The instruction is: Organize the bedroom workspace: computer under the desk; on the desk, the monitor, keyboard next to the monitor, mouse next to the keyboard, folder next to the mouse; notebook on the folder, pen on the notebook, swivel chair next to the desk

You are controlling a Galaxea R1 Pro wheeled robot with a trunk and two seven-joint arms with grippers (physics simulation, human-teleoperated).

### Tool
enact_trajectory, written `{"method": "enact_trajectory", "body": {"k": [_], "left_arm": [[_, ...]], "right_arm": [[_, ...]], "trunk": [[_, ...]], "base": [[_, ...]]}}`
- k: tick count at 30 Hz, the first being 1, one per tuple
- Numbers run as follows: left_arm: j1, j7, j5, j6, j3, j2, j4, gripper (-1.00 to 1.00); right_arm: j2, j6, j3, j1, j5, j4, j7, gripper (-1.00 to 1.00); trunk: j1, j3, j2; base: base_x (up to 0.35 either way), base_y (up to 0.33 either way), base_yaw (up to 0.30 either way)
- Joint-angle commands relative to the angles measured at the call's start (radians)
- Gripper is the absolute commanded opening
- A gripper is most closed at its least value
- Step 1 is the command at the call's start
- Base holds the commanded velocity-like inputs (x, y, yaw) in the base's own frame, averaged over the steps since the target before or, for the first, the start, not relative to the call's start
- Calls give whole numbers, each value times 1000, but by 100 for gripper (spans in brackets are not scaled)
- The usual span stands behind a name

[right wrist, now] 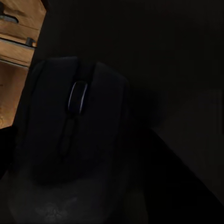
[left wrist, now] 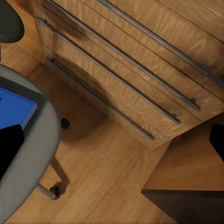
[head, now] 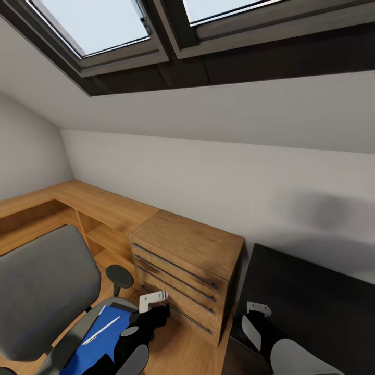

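The grey swivel chair [head: 47,291] stands at the lower left, and on its seat lies a blue folder [head: 96,344] with a white pen [head: 101,330] on top. My left gripper [head: 158,314] hangs open beside the seat's edge, in front of the drawers. The left wrist view catches the folder's corner [left wrist: 14,109], the chair seat [left wrist: 32,158] and two widely spaced fingers [left wrist: 9,149]. Over the black desk [head: 317,302] at the right, my right gripper [head: 251,319] is open. A black mouse [right wrist: 74,121] with a scroll wheel lies close under it, in deep shadow.
A wooden chest of drawers [head: 187,260] stands between the chair and the black desk. A low wooden shelf unit [head: 88,208] runs along the left wall. The white wall slopes up to skylights [head: 104,26]. The chair's armrest [head: 120,276] rises near my left arm.
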Motion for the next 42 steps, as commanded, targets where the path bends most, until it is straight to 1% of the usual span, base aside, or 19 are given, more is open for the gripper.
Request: {"method": "enact_trajectory", "body": {"k": [1,5,10,11,13,15,16,17,19,20,21,22,23,25,27,28,29,31,42], "left_arm": [[-1,8,4,2,-2,1,0,100],[-1,9,2,2,-4,0,2,100],[-1,9,2,2,-4,-1,2,100],[-1,9,2,2,-4,-1,2,100],[-1,9,2,2,-4,0,2,100],[-1,9,2,2,-4,0,3,100],[-1,9,2,2,-4,0,3,100],[-1,9,3,2,-4,0,4,100],[-1,9,3,2,-4,-1,6,100],[-1,9,3,2,-4,-1,8,100],[-1,10,3,2,-4,-2,9,100],[-1,10,3,2,-4,-1,9,100],[-1,11,3,2,-4,-3,10,100],[-1,12,3,2,-4,-3,10,100],[-1,12,3,2,-4,-3,10,100],[-1,12,3,2,-4,-4,10,100],[-1,12,3,2,-4,-4,11,100],[-1,12,3,2,-4,-4,11,100],[-1,12,4,2,-4,-3,19,100]], "right_arm": [[0,-10,3,0,-11,-8,-4,-100],[1,-63,1,0,-9,-53,-8,-100],[1,-110,1,1,-9,-86,-10,-100],[1,-145,1,2,-9,-110,-11,-100],[1,-163,1,4,-9,-139,-13,-100],[2,-181,1,10,-9,-202,-15,-100],[2,-186,1,24,-9,-258,-18,-100],[2,-187,0,37,-9,-290,-20,-100],[1,-181,0,116,-9,-442,-33,-100],[2,-144,0,199,-10,-603,-45,-100],[2,-110,1,252,-10,-707,-51,-100],[2,-92,1,277,-10,-755,-53,-100],[4,-17,1,373,-12,-946,-58,-100],[5,14,1,405,-13,-1011,-59,-100],[4,31,1,422,-25,-1045,-60,-100],[4,38,1,429,-42,-1058,-60,-100],[0,46,1,436,-94,-1079,-60,-100],[1,48,1,439,-115,-1096,-60,-100],[1,47,1,440,-126,-1107,-60,-100]], "trunk": [[-4,2,6],[-19,14,34],[-38,30,69],[-42,33,76],[-50,39,90],[-57,45,104],[-61,49,111],[-65,52,118],[-73,58,132],[-76,61,139],[-80,64,146],[-84,67,153],[-88,71,160],[-96,77,174],[-103,83,188],[-107,86,195],[-111,89,202],[-119,96,216],[-161,130,293]], "base": [[0,0,0],[0,0,0],[0,0,0],[0,0,0],[0,0,0],[0,0,0],[0,0,0],[0,0,0],[0,0,0],[0,0,0],[0,0,0],[0,0,0],[-163,0,0],[-238,0,0],[-288,0,0],[-311,0,0],[-331,0,0],[-335,0,0],[-340,0,-11]]}}
